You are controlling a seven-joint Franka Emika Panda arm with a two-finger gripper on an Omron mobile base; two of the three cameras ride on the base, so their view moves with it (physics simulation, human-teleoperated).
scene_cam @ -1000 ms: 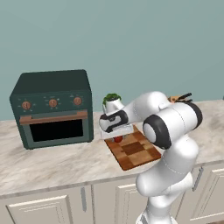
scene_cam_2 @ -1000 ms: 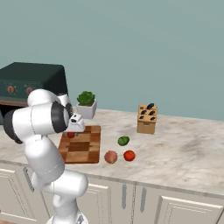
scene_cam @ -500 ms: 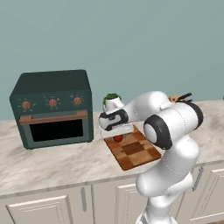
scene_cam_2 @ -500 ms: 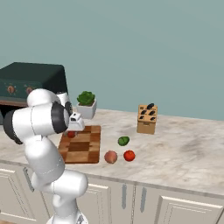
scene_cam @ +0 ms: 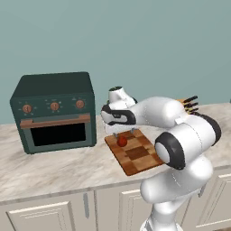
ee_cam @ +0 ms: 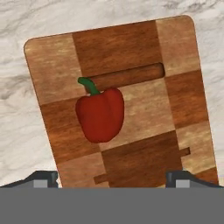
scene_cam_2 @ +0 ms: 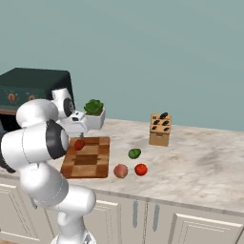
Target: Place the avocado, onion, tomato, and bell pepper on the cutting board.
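Observation:
A red bell pepper (ee_cam: 100, 114) with a green stem lies on the checkered wooden cutting board (ee_cam: 179, 100), near its far end. My gripper (ee_cam: 113, 178) hangs just above it, open, with the pepper free below the spread fingertips (ee_cam: 43, 177). The left base view has the gripper (scene_cam: 122, 134) over the bell pepper (scene_cam: 122, 141) on the cutting board (scene_cam: 140, 155). On the counter to the right of the cutting board (scene_cam_2: 90, 162) lie the green avocado (scene_cam_2: 134, 153), the peach onion (scene_cam_2: 120, 170) and the red tomato (scene_cam_2: 140, 169). The bell pepper (scene_cam_2: 79, 144) sits under the gripper (scene_cam_2: 76, 132).
A dark green toaster oven (scene_cam: 54, 110) stands left of the board. A potted plant (scene_cam_2: 94, 112) in a white pot sits behind the board. A wooden knife block (scene_cam_2: 160, 129) stands at the back right. The counter's front edge runs close to the onion and tomato.
The gripper has opened and let go of the bell pepper, which now rests on the cutting board. The arm has moved up.

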